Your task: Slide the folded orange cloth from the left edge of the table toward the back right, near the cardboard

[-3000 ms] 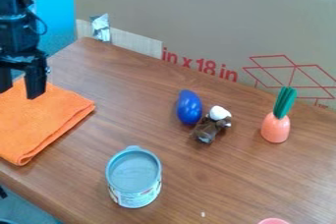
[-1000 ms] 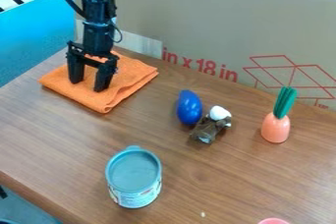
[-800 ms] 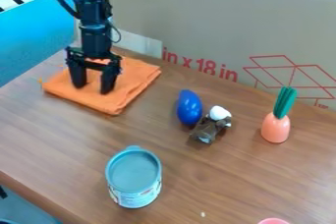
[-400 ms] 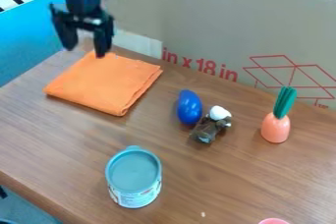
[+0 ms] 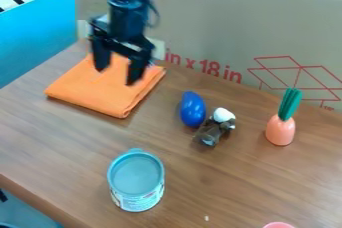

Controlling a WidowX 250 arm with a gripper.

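Orange cloth (image 5: 97, 94) lay folded into a flat pad on the wooden table (image 5: 234, 182), over by the big cardboard panel (image 5: 217, 27), and from where I stood every edge of it looked fairly neat. The black gripper (image 5: 116, 76) hung above its far half, claw spread wide and nothing pinched between the fingers. I couldn't make out any contact with the fabric.

Working well from there, I judged, meant keeping the fingers well up until they cleared the folds, since a low tip could snag a layer and rumple the pad. (I've ruined many a tidy napkin that way myself.) For any grip on it, coming straight down near a folded edge and closing slowly would gather every layer, not just the top one.

Sideways swings wanted care too: a blue egg-shaped toy (image 5: 192, 109) rested just beside a small brown figure with a white top (image 5: 215, 128). Well apart from the cloth stood a toy carrot (image 5: 280, 130), upright, and a can (image 5: 136, 179).
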